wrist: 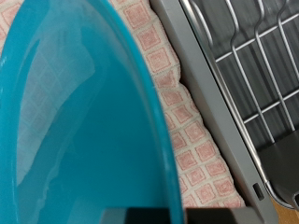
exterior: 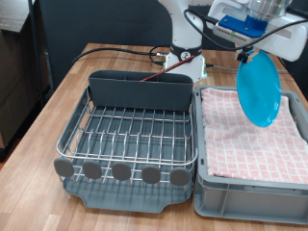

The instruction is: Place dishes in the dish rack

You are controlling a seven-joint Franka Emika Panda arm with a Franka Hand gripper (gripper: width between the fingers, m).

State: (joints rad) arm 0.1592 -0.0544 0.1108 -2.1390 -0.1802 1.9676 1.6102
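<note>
The dish rack [exterior: 130, 144] is seen empty on the surface [exterior: 58, 101]. Above the checkered cloth [exterior: 252, 144] the blue plate [exterior: 259, 89] hangs edge-gripped, apparently, by the end effector [exterior: 252, 54]; slipping or striking wires is risked.

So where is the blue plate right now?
The blue plate hangs from the gripper at the exterior view's upper right, up in the air over the pink checkered cloth, beside the dish rack.
</note>
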